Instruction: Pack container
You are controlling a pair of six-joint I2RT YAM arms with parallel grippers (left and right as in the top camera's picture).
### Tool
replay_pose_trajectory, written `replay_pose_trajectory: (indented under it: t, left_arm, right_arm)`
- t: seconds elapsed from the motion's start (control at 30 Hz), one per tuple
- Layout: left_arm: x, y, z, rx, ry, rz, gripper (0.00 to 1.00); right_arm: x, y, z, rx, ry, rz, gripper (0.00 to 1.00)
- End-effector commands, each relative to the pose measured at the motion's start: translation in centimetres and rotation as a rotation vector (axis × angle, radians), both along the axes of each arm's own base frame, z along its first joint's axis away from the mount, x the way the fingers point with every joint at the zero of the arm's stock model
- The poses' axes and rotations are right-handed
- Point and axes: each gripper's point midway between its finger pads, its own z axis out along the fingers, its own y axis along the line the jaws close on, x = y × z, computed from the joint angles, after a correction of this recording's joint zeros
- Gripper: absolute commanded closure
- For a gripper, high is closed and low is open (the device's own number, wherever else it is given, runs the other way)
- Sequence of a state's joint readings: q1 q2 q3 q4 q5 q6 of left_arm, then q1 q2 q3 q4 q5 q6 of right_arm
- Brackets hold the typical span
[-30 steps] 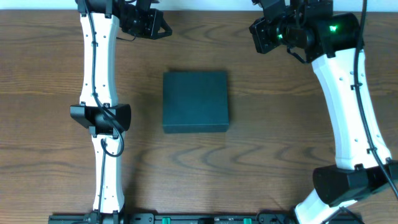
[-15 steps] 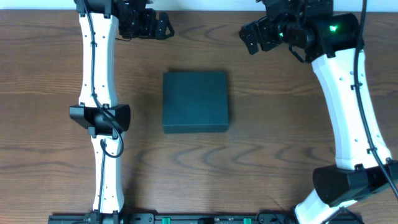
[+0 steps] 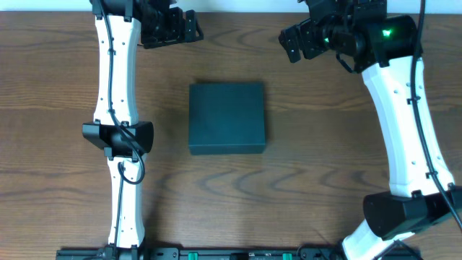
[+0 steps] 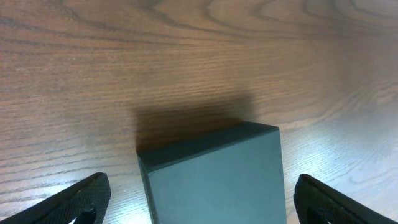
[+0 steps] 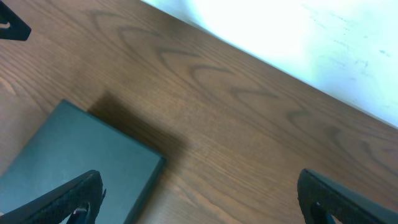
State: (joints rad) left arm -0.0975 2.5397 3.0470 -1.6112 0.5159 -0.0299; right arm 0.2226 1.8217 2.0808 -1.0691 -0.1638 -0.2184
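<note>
Dark teal and closed, the container lies mid-table, well apart from the left gripper and right gripper, both spread wide near the far edge, holding and touching nothing.

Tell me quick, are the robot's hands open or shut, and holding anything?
Left gripper: open, holding nothing.
Right gripper: open, holding nothing.

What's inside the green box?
Can't tell. The box is shut, so whatever is inside is covered. Nothing lies on top of it; only the wooden table shows around it.
</note>
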Motion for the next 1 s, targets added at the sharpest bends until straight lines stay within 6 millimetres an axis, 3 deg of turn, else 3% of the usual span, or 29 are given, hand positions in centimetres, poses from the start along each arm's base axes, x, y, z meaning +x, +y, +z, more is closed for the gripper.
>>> replay_pose_trajectory:
  t: [0.0, 0.13, 0.27, 0.43, 0.57, 0.73, 0.83, 0.97]
  left_arm:
    - [-1.9, 0.7, 1.6, 0.028, 0.021, 0.021, 0.05]
    - [-2.0, 1.1, 2.1, 0.025, 0.018, 0.050, 0.05]
    - [-3.8, 1.8, 7.2, 0.141, -0.126, 0.075, 0.05]
    - [-8.9, 1.7, 16.3, 0.285, -0.389, 0.094, 0.05]
    - [-13.6, 1.6, 21.7, 0.321, -0.546, 0.108, 0.05]
    - [-20.1, 3.3, 27.8, 0.229, -0.708, 0.132, 0.05]
    - [-23.5, 4.4, 29.2, 0.209, -0.760, 0.145, 0.05]
    - [-26.5, 5.9, 28.6, 0.210, -0.772, 0.164, 0.04]
  right_arm:
    - [-0.3, -0.4, 1.6, 0.008, -0.036, -0.011, 0.01]
    - [-0.3, -0.4, 1.6, 0.008, -0.036, -0.011, 0.01]
    - [-0.3, -0.4, 1.6, 0.008, -0.036, -0.011, 0.01]
    - [-0.3, -0.4, 1.6, 0.008, -0.036, -0.011, 0.01]
    - [-0.3, -0.4, 1.6, 0.008, -0.036, -0.011, 0.01]
    - [-0.3, -0.4, 1.6, 0.008, -0.036, -0.011, 0.01]
    - [-0.3, -0.4, 1.6, 0.008, -0.036, -0.011, 0.01]
    - [-0.3, -0.4, 1.6, 0.008, -0.036, -0.011, 0.01]
